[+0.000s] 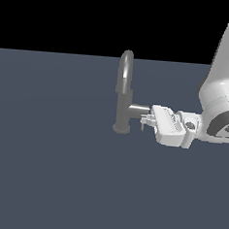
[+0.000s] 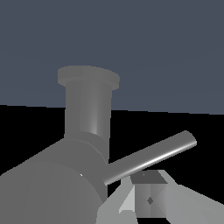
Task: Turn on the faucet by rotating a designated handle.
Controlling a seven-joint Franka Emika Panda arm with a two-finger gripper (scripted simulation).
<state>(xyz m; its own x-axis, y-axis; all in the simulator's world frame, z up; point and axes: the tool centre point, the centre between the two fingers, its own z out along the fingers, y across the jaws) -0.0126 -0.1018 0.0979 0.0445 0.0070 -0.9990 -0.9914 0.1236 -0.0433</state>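
One arm reaches in from the exterior view's right, its claw (image 1: 144, 121) level with the handle (image 1: 138, 110), a short stub jutting from the upright body of the faucet (image 1: 123, 95) that stands on the grey desk (image 1: 49, 169). In the wrist view the thin lever rod (image 2: 151, 157) slants just beside one fingertip (image 2: 148, 200); whether the claw is apart or together I cannot tell. To turn it well, the fingers should likely bear on the rod near its free end and sweep steadily around the stub's axis without slipping off.
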